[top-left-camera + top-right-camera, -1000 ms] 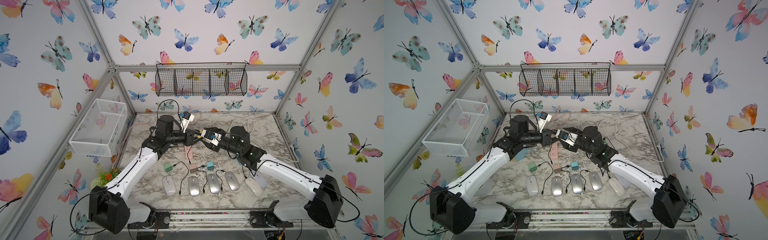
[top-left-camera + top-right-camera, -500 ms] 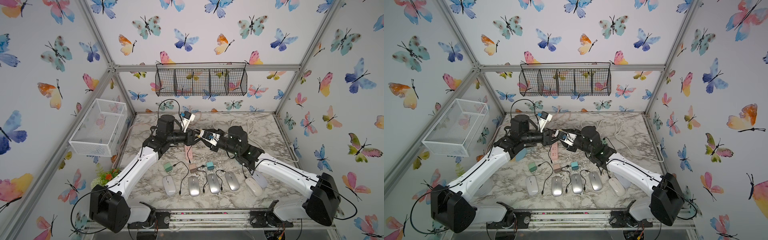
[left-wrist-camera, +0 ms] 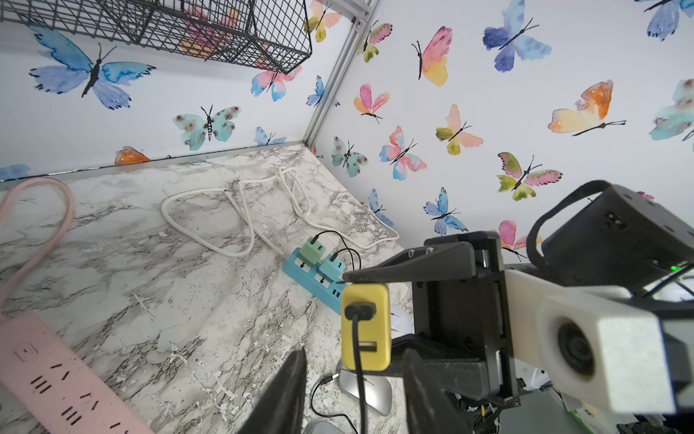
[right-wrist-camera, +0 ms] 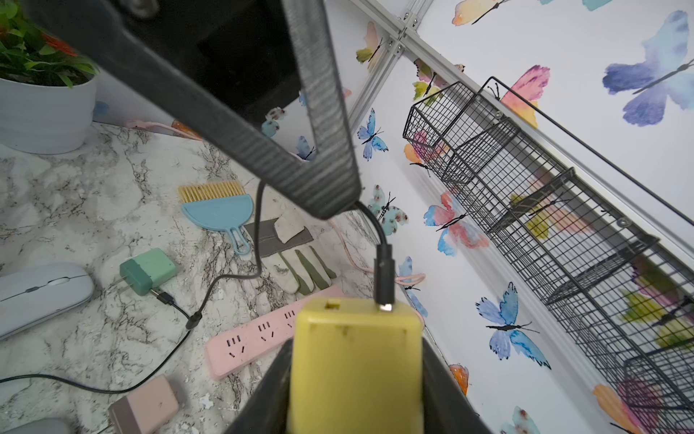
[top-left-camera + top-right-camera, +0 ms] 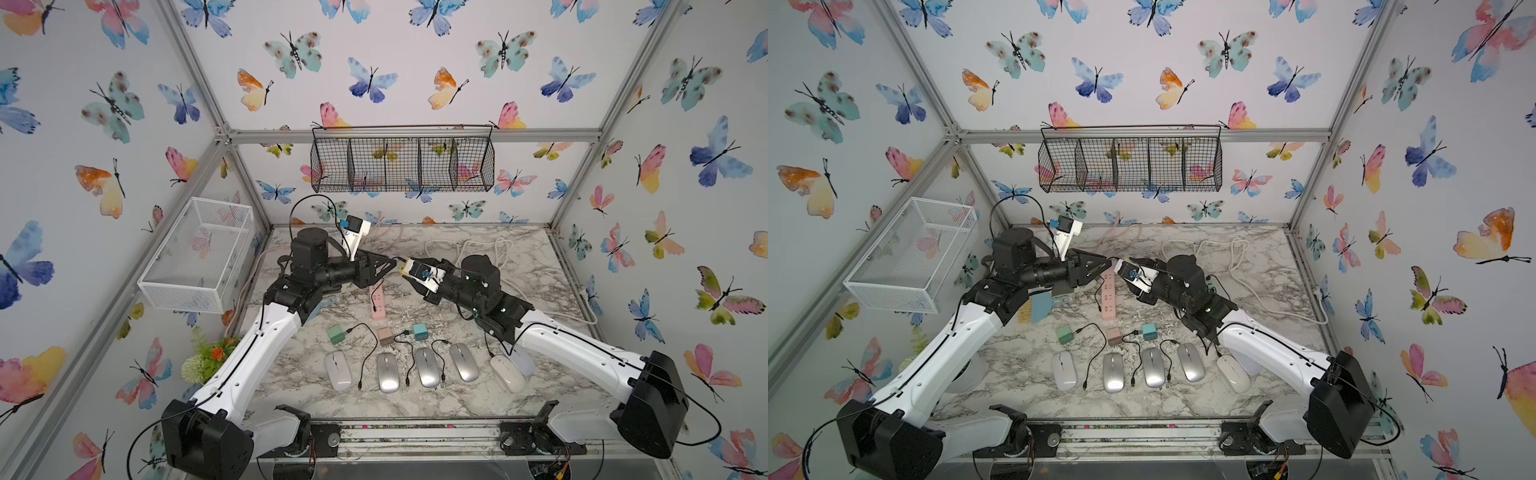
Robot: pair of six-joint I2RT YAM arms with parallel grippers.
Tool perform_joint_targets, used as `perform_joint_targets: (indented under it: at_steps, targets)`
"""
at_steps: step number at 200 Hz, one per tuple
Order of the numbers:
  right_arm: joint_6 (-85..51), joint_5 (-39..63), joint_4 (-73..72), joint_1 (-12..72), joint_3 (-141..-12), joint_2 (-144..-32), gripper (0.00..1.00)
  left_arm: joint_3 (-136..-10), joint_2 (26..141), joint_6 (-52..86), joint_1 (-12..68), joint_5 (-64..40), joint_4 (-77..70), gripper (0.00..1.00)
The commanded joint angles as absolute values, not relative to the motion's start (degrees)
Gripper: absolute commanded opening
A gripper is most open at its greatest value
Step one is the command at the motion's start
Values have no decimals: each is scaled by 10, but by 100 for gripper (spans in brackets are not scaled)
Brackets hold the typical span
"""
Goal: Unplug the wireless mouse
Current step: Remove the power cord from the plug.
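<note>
My right gripper [image 4: 356, 349] is shut on a yellow charger block [image 4: 355, 375], held in the air over the middle of the table [image 5: 404, 267]. A black cable [image 3: 359, 383] is plugged into the block's face. My left gripper [image 3: 355, 355] faces it tip to tip [image 5: 392, 264], open, and the cable runs through the gap without touching either finger. The cable's loose end [image 5: 375, 309] dangles over the pink power strip. Several wireless mice lie in a row near the front edge, from a white one [image 5: 338, 371] to another white one [image 5: 507, 374], all unplugged as far as I can see.
A pink power strip [image 5: 377, 301] lies under the grippers. A green [image 5: 335, 333], a pink [image 5: 385, 336] and a teal charger [image 5: 419, 331] lie behind the mice. A blue strip [image 3: 300, 271] sits at the right, a brush [image 4: 218, 210], a glove [image 4: 296, 263] and a plant pot [image 4: 45, 109] at the left.
The two grippers stay tip to tip above the pink strip. The right arm with the charger swayed slightly left and back again.
</note>
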State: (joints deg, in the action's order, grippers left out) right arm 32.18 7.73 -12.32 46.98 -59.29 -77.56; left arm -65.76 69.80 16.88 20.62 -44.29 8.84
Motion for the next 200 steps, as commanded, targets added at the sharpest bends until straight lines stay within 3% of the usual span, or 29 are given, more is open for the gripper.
perform_joint_targets:
  at_steps: [1,22,48,74,112,141,165,200]
  targets:
    - [310,79,-126,472,-593,-763,19,-651,698,161,207,-466,88,37]
    - [309,81,-122,472,-596,-764,19,-650,698,161,207,-470,84,33]
    - [309,78,-120,472,-596,-763,19,-653,700,156,206,-471,89,11]
    - [310,67,-117,472,-590,-762,18,-660,699,140,207,-463,107,0]
    - [321,36,-64,471,-583,-757,11,-679,689,127,170,-460,146,0]
    - [330,16,-23,469,-561,-752,6,-647,656,163,105,-499,97,0]
    - [321,10,-17,468,-549,-748,3,-632,649,168,98,-500,77,0]
    - [219,-47,-28,468,-530,-749,1,-635,660,167,98,-472,98,0]
